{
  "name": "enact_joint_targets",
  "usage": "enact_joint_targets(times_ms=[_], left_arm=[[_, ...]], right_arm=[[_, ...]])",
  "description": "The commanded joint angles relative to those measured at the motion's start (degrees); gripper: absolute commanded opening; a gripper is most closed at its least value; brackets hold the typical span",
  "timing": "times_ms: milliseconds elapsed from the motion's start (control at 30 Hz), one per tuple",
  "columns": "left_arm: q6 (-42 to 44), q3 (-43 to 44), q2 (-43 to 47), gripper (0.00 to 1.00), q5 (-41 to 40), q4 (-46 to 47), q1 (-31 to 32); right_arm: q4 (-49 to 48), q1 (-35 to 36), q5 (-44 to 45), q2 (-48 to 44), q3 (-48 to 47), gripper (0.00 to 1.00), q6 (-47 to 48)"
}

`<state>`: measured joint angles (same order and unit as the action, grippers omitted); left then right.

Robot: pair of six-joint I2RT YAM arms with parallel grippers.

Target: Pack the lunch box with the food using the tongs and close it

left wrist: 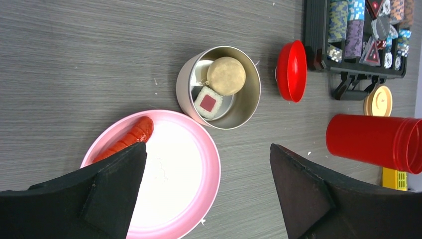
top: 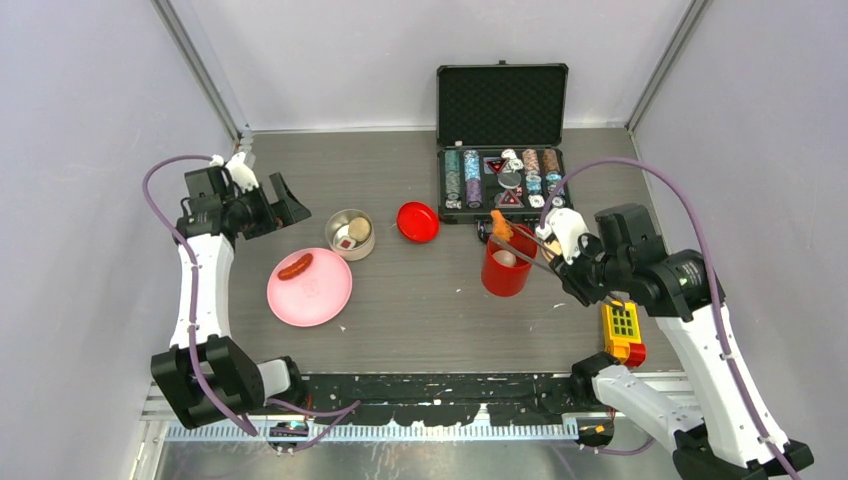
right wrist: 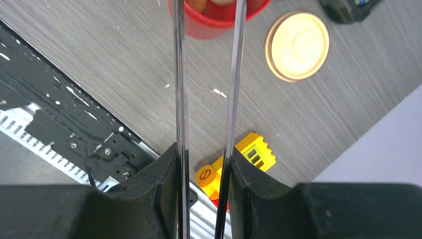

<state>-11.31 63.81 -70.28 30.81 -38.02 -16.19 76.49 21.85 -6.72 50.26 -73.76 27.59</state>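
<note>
My right gripper (top: 562,240) (right wrist: 204,149) is shut on the tongs (right wrist: 180,74), whose two slim arms reach out over the open red canister (top: 508,268) (right wrist: 209,27). An orange nugget (top: 499,222) sits at the tongs' tips just above the canister rim, and pale food lies inside. The steel bowl (top: 351,234) (left wrist: 249,99) holds a white cube with a red centre (left wrist: 208,102) and a tan round piece (left wrist: 226,75). A red sausage (top: 295,266) (left wrist: 130,139) lies on the pink plate (left wrist: 199,164). My left gripper (top: 275,205) (left wrist: 208,145) hangs open above the plate's edge, holding nothing.
The red handled lid (top: 418,221) (left wrist: 291,70) lies between the bowl and the poker chip case (top: 503,180). The beige disc lid (right wrist: 297,46) (left wrist: 377,101) rests right of the canister. A yellow and red block toy (top: 623,332) (right wrist: 239,162) sits near the front edge.
</note>
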Motion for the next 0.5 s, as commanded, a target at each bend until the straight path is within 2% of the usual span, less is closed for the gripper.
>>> enact_joint_targets(times_ms=[0,233,367,467], left_arm=[[3.3,2.9,1.1,0.97,-1.5,-0.5,2.4],[6.6,3.5,1.8,1.0,-5.1,-1.3,6.9],[6.7,3.7,1.5,1.0,-5.7,-1.3,7.4],[6.7,3.9,1.4,1.0,-5.7,-1.3,7.4]], right_arm=[[-0.7,-1.9,3.2,-2.8,2.6,0.14,1.8],[0.0,-2.9,6.1,-2.3,4.2,0.17,0.2],[0.4,-2.9,5.7,-2.2,4.0,0.42,0.0],[0.4,-2.9,5.2,-2.0,3.5,0.5,0.0]])
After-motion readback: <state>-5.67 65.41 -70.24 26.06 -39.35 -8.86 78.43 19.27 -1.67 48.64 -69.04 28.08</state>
